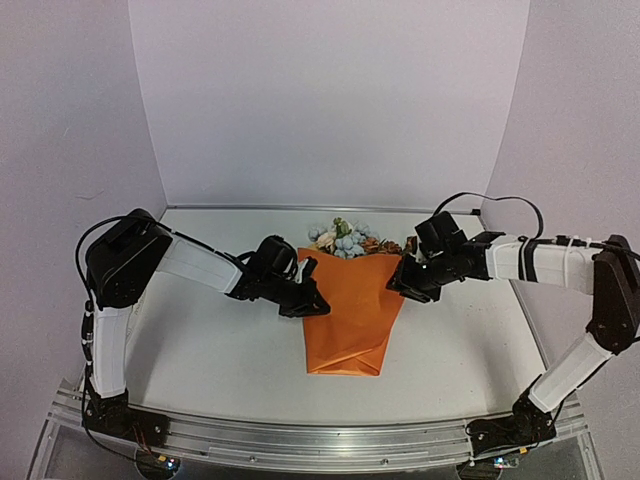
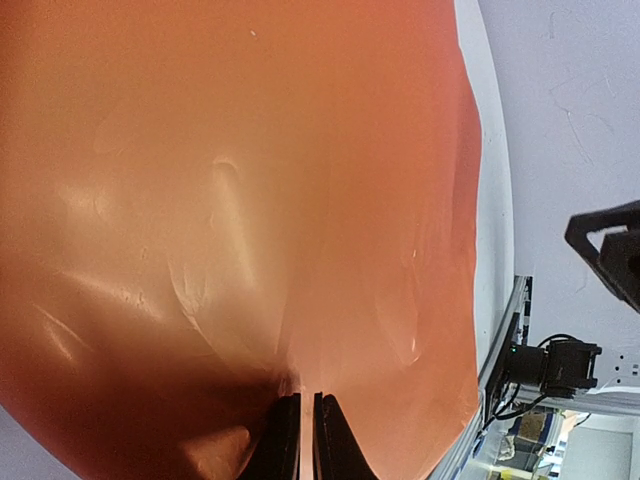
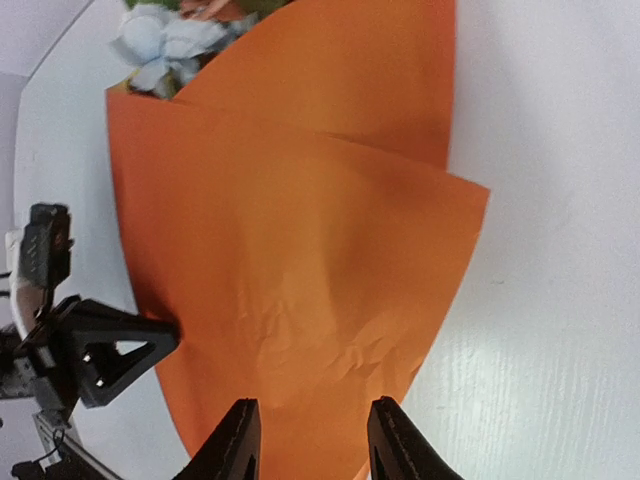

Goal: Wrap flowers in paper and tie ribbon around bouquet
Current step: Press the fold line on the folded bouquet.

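The bouquet (image 1: 350,312) lies in the middle of the table, an orange paper (image 3: 300,230) cone with its narrow end toward me. The flowers (image 1: 345,238), pale blue, pink and rust, stick out of its far, wide end and show again in the right wrist view as flowers (image 3: 165,40). My left gripper (image 1: 312,300) is at the cone's left edge; in its own view the left gripper (image 2: 300,435) is shut on a thin fold of paper (image 2: 250,200). My right gripper (image 3: 312,440) hovers open over the cone's right edge, and from above the right gripper (image 1: 405,282) is there too. The ribbon is out of view.
White walls close the table (image 1: 200,350) at the back and both sides. An aluminium rail (image 1: 320,440) with the arm bases runs along the near edge. A black cable (image 1: 500,205) loops above the right arm.
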Motion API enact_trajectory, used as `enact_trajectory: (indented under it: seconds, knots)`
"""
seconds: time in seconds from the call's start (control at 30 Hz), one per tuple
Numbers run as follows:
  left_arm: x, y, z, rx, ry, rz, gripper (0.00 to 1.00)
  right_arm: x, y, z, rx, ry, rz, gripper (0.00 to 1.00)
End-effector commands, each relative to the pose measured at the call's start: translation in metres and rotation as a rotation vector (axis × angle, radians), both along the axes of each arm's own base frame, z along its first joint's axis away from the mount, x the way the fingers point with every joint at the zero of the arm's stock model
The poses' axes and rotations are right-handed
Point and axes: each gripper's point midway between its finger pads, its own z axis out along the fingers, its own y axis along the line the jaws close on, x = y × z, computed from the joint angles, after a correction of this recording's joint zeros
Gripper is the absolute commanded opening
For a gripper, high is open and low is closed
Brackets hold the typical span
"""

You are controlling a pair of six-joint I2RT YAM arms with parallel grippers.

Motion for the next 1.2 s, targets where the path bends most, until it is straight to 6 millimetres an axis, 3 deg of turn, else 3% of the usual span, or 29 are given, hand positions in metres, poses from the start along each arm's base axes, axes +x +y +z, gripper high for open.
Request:
enact_trajectory:
  seconds: [0.0, 0.1, 0.23, 0.63, 0.87, 0.97, 1.17]
  knots:
    - [0.011, -0.014, 0.021, -0.064, -0.043, -0.011, 0.08, -0.034, 0.046, 0.009, 0.101, 0.06, 0.136, 0.33]
    - [0.01, -0.013, 0.021, -0.06, -0.044, -0.016, 0.08, -0.053, 0.069, -0.004, 0.142, 0.11, 0.19, 0.29]
    - [0.01, -0.013, 0.022, -0.054, -0.049, -0.023, 0.08, -0.07, 0.078, -0.026, 0.159, 0.161, 0.205, 0.25]
    - [-0.002, -0.008, 0.026, -0.047, -0.062, -0.082, 0.09, -0.094, 0.059, -0.08, 0.093, 0.227, 0.179, 0.14]
    - [-0.041, 0.01, 0.042, -0.067, -0.043, -0.204, 0.1, -0.093, 0.05, -0.097, 0.023, 0.235, 0.17, 0.13]
    - [-0.065, 0.021, 0.04, -0.081, 0.0, -0.249, 0.1, -0.094, 0.045, -0.104, -0.004, 0.244, 0.159, 0.12]
    - [-0.102, 0.019, 0.03, -0.105, 0.081, -0.336, 0.09, -0.096, 0.038, -0.111, -0.041, 0.249, 0.158, 0.12]
